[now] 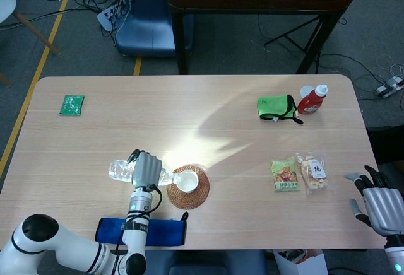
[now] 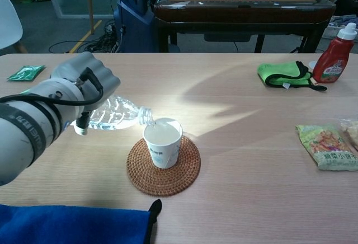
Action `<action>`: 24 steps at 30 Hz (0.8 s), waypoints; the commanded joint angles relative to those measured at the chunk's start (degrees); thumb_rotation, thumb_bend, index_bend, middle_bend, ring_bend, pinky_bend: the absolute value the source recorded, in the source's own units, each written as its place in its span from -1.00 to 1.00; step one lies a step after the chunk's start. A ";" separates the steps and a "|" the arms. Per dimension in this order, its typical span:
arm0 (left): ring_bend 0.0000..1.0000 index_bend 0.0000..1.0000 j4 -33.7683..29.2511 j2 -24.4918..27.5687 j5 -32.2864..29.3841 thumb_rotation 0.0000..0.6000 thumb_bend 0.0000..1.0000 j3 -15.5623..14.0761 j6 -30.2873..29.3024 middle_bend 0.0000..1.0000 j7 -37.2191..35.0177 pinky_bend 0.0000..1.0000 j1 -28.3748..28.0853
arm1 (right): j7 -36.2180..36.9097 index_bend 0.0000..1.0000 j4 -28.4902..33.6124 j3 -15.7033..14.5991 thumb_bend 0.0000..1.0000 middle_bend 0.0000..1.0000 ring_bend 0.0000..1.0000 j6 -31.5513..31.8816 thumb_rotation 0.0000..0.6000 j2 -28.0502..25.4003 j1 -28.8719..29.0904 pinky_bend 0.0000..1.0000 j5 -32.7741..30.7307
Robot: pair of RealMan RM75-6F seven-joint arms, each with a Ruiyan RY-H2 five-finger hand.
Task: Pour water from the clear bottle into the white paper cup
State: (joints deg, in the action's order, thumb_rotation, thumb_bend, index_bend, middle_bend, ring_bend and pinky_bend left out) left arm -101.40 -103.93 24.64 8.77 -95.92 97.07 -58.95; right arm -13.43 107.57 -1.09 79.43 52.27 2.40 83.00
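My left hand [image 1: 146, 168] [image 2: 84, 84] grips the clear bottle [image 1: 120, 170] [image 2: 114, 113], which lies nearly level with its neck pointing right. The open mouth of the bottle rests right at the left rim of the white paper cup [image 1: 187, 179] [image 2: 163, 142]. That cup stands upright on a round woven coaster [image 1: 187, 194] [image 2: 163, 167]. Far to the right, past the table's edge, my right hand [image 1: 382, 205] hangs with its fingers apart and nothing in it; the chest view does not show it.
A blue cloth [image 1: 141, 232] [image 2: 72, 224] lies at the near edge. Snack packets [image 1: 299, 174] [image 2: 326, 145], a green cloth [image 1: 276, 107] [image 2: 283, 74] and a red sauce bottle [image 1: 313, 99] [image 2: 334, 45] are on the right. A green sachet [image 1: 71, 104] lies far left.
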 commanded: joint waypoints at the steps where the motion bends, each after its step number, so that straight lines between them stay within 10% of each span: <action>1: -0.02 0.44 0.12 -0.12 0.04 1.00 -0.93 -0.02 -0.02 0.60 0.14 0.03 -0.05 | 0.05 -0.47 0.02 0.00 -0.10 -0.47 -0.85 0.03 1.00 -0.03 -0.01 -0.69 0.05; 24: -0.02 0.44 0.47 -0.64 0.43 1.00 -0.94 -0.08 -0.31 0.60 1.28 0.04 -0.26 | -0.06 -0.47 -0.08 0.06 -0.10 -0.47 -0.85 0.05 1.00 0.02 -0.05 -0.69 -0.06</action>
State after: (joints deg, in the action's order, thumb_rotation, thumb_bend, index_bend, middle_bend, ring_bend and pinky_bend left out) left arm -100.95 -104.57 25.06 8.69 -96.22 98.33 -59.21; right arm -13.48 107.50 -1.03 79.48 52.29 2.35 82.95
